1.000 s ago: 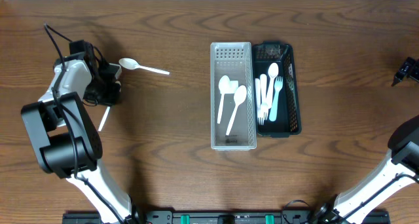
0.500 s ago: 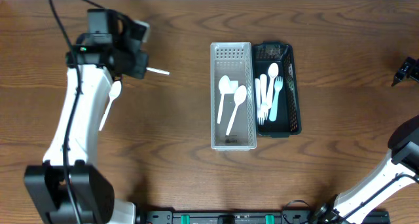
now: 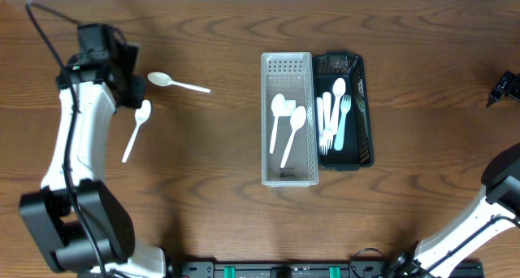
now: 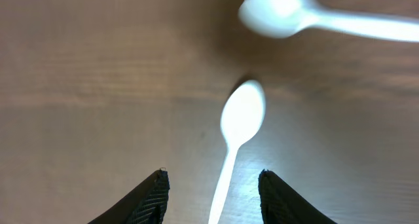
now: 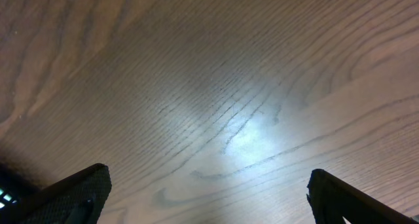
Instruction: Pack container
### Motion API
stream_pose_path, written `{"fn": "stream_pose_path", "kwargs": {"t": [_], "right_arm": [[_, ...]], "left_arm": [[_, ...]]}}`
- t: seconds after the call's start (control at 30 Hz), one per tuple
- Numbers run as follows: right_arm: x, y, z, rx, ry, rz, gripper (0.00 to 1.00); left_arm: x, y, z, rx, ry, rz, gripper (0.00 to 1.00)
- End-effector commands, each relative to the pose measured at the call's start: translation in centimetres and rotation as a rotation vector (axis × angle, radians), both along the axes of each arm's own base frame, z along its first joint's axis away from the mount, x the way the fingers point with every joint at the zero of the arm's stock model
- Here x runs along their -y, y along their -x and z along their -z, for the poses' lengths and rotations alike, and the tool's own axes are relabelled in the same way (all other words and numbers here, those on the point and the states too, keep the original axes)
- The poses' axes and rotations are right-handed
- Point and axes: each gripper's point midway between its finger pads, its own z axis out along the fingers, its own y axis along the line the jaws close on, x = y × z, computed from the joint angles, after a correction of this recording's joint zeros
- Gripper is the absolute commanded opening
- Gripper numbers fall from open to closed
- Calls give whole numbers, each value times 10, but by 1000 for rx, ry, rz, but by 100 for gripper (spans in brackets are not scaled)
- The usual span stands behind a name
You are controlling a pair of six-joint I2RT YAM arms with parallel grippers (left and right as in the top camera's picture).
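Note:
Two white plastic spoons lie loose on the table at the left: one (image 3: 176, 84) lies crosswise, the other (image 3: 136, 129) slants below it. My left gripper (image 3: 122, 71) is open and empty just left of them. In the left wrist view the slanted spoon (image 4: 239, 129) runs between the open fingers (image 4: 213, 185), and the other spoon (image 4: 314, 18) crosses the top. A grey tray (image 3: 287, 174) holds white spoons. A dark basket (image 3: 363, 115) beside it holds white forks. My right gripper (image 3: 504, 89) is open at the far right edge, over bare wood (image 5: 209, 119).
The wooden table (image 3: 211, 188) stretches between the loose spoons and the two containers. The arm bases stand at the front left and front right corners. A black cable loops off the left arm near the back edge.
My left arm swung over the crosswise spoon and then back to the left; that spoon now shows whole again. The slanted spoon, hidden under the gripper at first, lies uncovered. The right arm has not moved.

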Motion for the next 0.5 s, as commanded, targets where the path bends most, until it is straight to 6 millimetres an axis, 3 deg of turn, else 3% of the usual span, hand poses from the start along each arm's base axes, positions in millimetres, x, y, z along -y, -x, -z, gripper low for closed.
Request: {"fn": "stream_pose_path", "kwargs": {"t": [0.0, 0.17, 0.47], "right_arm": [[1, 1, 1, -2, -1, 16, 99], [1, 1, 1, -2, -1, 16, 99], [1, 1, 1, -2, -1, 16, 99]], "left_arm": [[-2, 15, 38, -100, 83, -29, 47], [3, 26, 78, -225, 138, -31, 47], [5, 35, 114, -323, 159, -25, 47]]}}
